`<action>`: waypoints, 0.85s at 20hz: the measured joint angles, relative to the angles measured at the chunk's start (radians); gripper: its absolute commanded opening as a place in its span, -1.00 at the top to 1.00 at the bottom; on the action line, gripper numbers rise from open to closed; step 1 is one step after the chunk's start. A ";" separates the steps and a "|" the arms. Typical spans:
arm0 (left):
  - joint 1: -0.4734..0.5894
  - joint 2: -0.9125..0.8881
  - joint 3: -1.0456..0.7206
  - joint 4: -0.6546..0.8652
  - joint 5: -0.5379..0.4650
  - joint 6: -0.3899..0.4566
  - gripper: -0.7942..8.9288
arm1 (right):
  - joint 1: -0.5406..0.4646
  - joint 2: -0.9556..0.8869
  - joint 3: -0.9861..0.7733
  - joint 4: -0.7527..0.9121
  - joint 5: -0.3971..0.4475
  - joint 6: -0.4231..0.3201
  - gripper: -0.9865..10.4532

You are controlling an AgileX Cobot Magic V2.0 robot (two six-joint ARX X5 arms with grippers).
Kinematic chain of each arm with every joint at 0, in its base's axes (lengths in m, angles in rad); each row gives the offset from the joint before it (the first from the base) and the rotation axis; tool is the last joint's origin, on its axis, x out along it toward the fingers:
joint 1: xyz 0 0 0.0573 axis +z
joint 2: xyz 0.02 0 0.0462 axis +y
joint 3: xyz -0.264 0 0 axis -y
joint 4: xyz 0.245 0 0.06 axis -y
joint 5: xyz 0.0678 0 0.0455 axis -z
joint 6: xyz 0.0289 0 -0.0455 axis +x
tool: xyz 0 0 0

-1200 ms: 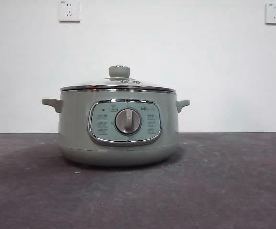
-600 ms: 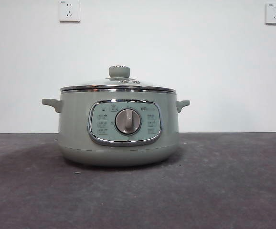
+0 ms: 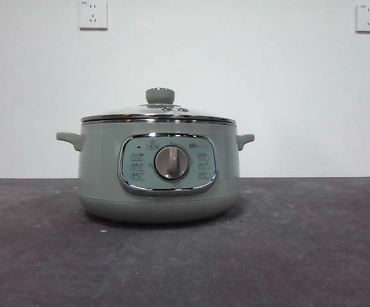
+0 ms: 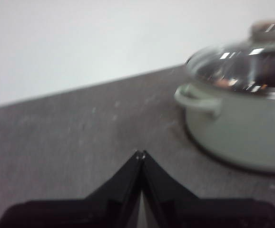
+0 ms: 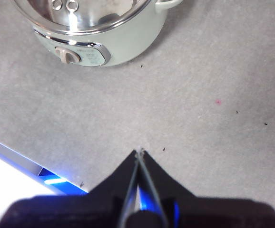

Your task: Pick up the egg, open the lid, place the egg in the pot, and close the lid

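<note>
While both arms hang back, nothing touches the cooker.

Pot: sage-green pot (image 3: 159,169) stands upright on the dark grey surface (image 3: 313,256), about mid-frame in front view, white wall behind. Side handles stick out L & R. Also seen in left wrist view (image 4: 242,128) and right wrist view (image 5: 104,42).

Panel: chrome-framed control panel (image 3: 167,164) faces the front cam, silver dial (image 3: 171,162) in its centre. Icons too small to read.

Lid: glass lid (image 3: 158,114) sits closed on the pot, chrome rim flush w/ the pot's top edge, green knob (image 3: 160,96) on top. Left wrist view shows the lid (image 4: 244,64) w/ glare on the glass.

Egg: can't tell where it is; not on the open surface in any view. Orange-ish glint under the glass in left wrist view, too blurred to call.

Left end effector (image 4: 140,154): jaws pressed together, tips meeting, holding nothing. Hovers over bare surface, apart from the pot's near handle (image 4: 197,97).

Right end effector (image 5: 139,152): jaws closed tip to tip, nothing between them. Above the surface, well apart from the pot on its panel side, near the surface edge.

Wall: two white sockets, one upper L (image 3: 93,14), one upper R (image 3: 369,17).
</note>
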 measured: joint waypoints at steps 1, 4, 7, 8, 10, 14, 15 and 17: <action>0.000 -0.024 -0.029 0.000 -0.007 -0.014 0.84 | 0.000 0.002 0.000 0.000 0.000 0.000 0.82; 0.000 -0.099 -0.100 0.000 -0.007 -0.053 0.84 | 0.000 0.004 0.000 0.001 0.000 0.000 0.82; 0.000 -0.136 -0.138 -0.023 -0.014 -0.087 0.84 | 0.000 0.004 0.000 0.041 0.000 0.000 0.82; 0.002 -0.135 -0.138 -0.031 -0.016 -0.094 0.84 | 0.000 0.005 0.000 0.053 0.000 0.000 0.82; 0.003 -0.135 -0.138 -0.029 -0.016 -0.101 0.84 | 0.000 0.005 0.000 0.077 0.000 0.000 0.82; 0.003 -0.129 -0.138 -0.029 -0.016 -0.105 0.84 | 0.000 0.005 0.000 0.119 0.000 0.000 0.82; 0.003 -0.126 -0.138 -0.029 -0.016 -0.105 0.84 | 0.000 0.005 0.000 0.128 0.000 0.000 0.82; 0.003 -0.123 -0.138 -0.028 -0.016 -0.105 0.84 | 0.000 0.005 0.000 0.135 0.000 0.000 0.82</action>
